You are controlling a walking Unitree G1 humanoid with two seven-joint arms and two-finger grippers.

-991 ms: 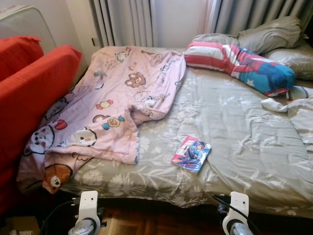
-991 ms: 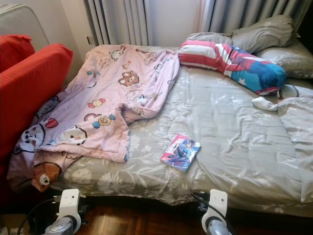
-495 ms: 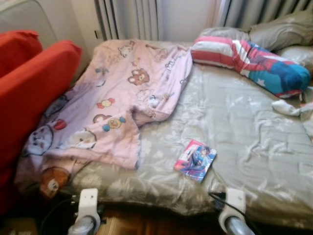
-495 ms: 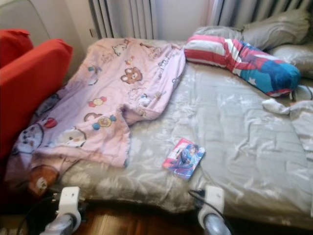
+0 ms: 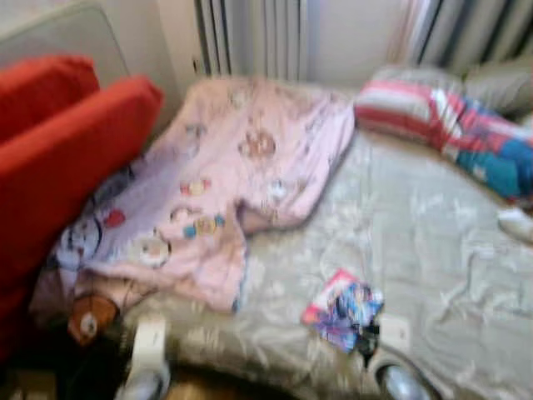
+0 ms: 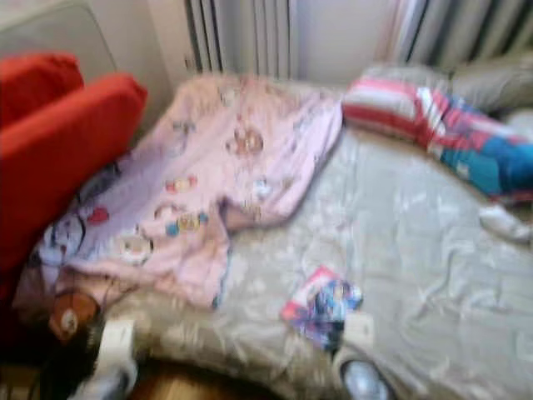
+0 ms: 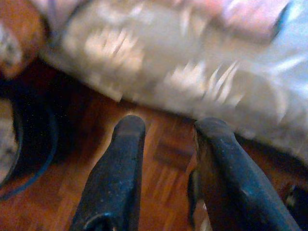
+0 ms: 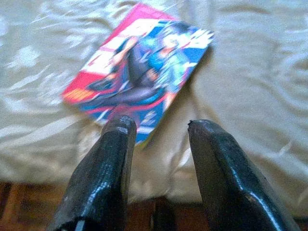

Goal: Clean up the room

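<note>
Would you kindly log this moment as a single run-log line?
phase: approach | target: comic book on grey bedspread | right gripper: open, near book's edge, no contact | left gripper: open, over wooden floor | head views: blurred

Head eyes overlook the bed (image 5: 400, 242); wrist views close to its edge

I see the bed with grey floral sheets (image 5: 400, 225) ahead of me. The pink cartoon-print blanket (image 5: 241, 175) lies over its left half, spilling down toward the red sofa cushions (image 5: 58, 158) at far left. The glossy comic book (image 5: 341, 304) lies near the bed's front edge, right of the blanket. My right gripper (image 8: 159, 130) hangs just before the book. The striped pillow (image 5: 450, 125) lies at the far right, curtains (image 5: 250, 37) behind.
</note>
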